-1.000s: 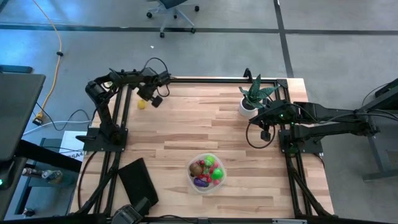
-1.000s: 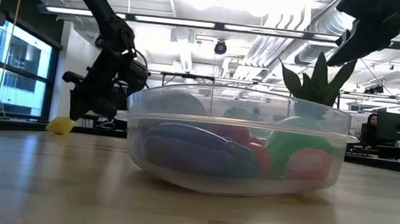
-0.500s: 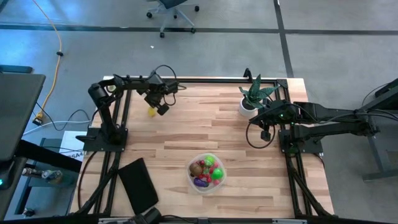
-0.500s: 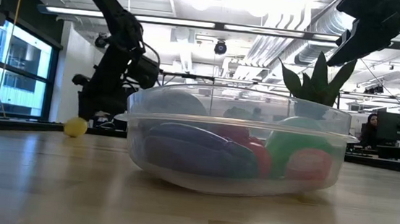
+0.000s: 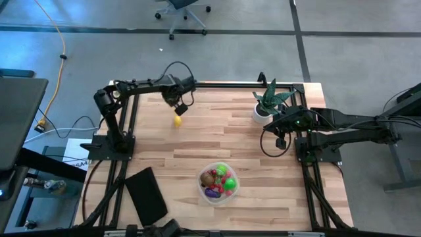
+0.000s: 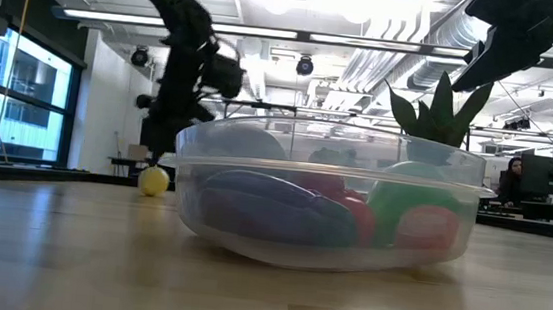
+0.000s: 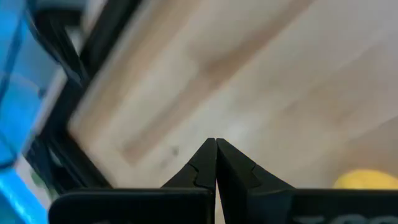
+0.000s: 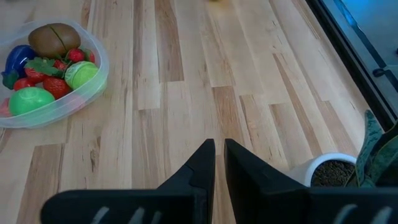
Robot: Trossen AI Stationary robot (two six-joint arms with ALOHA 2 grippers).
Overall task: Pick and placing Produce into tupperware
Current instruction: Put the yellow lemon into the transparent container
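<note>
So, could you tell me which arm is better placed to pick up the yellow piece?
The left. Its hand hangs right beside the yellow piece, fingers shut. The right hand waits near the potted plant, across the table.

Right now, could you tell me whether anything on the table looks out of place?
Yes: one yellow piece of produce lies loose on the bare wood, far from the tupperware that holds the rest. The left gripper, fingers shut and empty, is right beside it.

Left arm stretched along the far edge, left gripper (image 5: 179,108) angled down, fingers closed, empty. Right gripper (image 5: 281,141) parked at the right side, fingers nearly together.
</note>
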